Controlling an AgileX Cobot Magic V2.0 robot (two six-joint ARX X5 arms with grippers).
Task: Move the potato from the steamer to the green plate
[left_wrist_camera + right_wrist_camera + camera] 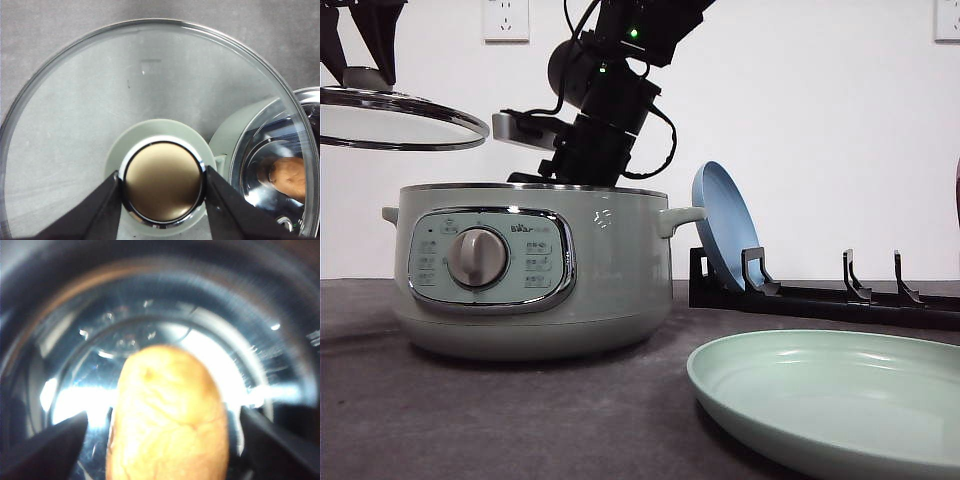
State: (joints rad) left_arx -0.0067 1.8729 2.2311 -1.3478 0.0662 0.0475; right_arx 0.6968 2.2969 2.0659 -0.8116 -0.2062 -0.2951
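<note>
Sage greens, chrome and black on a dark grey worktop [380, 400]

The round sage-green steamer pot [610, 280] carries a chrome-framed panel and silver dial; the clear glass lid [100, 100] has a pale green knob with a brassy, chrome-ringed cap. The oval potato [167, 420] is orange-brown, the shallow round plate [840, 400] pale mint green, the upright plate [720, 220] blue in a black rack [820, 295].

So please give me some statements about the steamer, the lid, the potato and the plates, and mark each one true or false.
1. The glass lid sits on the steamer. False: the left gripper holds it by its knob, raised to the side.
2. The potato lies between the right gripper's fingers, inside the steamer. True.
3. The green plate carries the potato. False: nothing lies on it.
4. The blue plate stands in the black rack. True.
</note>
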